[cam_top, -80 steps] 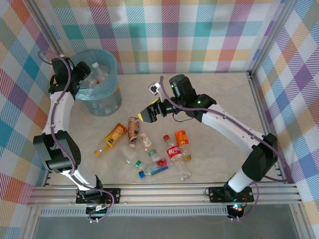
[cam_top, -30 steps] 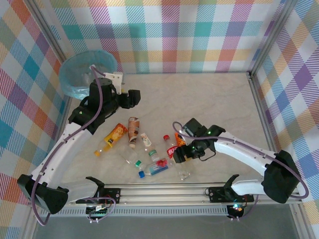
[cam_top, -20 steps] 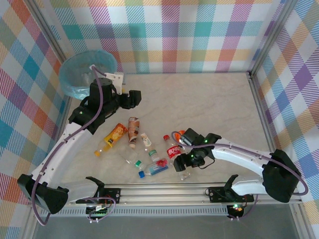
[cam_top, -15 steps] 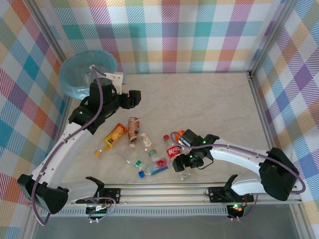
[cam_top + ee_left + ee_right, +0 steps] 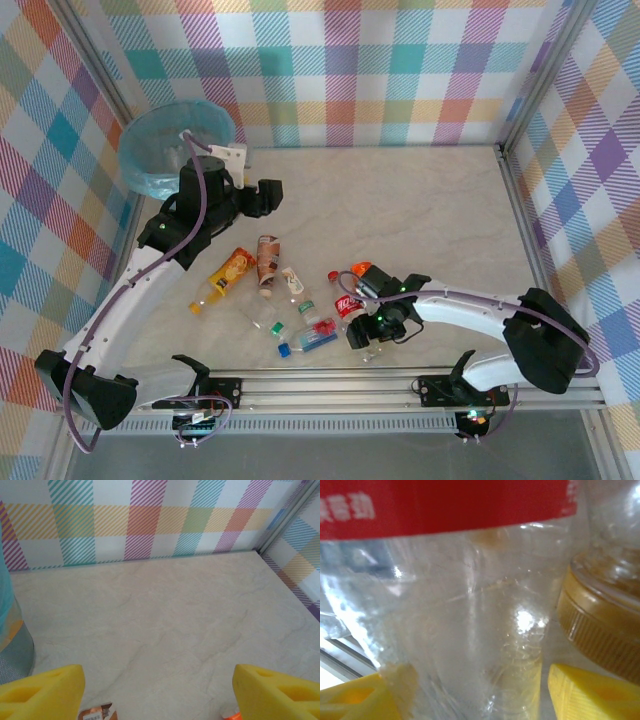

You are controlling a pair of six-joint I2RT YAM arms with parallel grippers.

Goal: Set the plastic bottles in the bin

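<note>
Several plastic bottles lie near the table's front. My right gripper (image 5: 362, 338) is low over the clear lower body of the red-labelled bottle (image 5: 347, 305). In the right wrist view that bottle (image 5: 470, 605) sits between my yellow fingers (image 5: 590, 690), with a thin gap still showing on the right side, so the gripper (image 5: 470, 692) is open around it. A golden cap (image 5: 600, 620) of a neighbouring bottle lies just beside it. My left gripper (image 5: 268, 197) hovers open and empty over bare table (image 5: 160, 695), right of the bin (image 5: 175, 150).
Other bottles lie to the left: an orange one (image 5: 228, 275), a brown-labelled one (image 5: 267, 262), a white one (image 5: 292, 282), a blue-capped one (image 5: 305, 340). The aluminium rail (image 5: 330, 385) runs close along the front. Checked walls enclose the table.
My right gripper has slid down the red-labelled bottle toward the front edge and its jaws have narrowed around it. The left arm has moved from the bin to the right of it.
</note>
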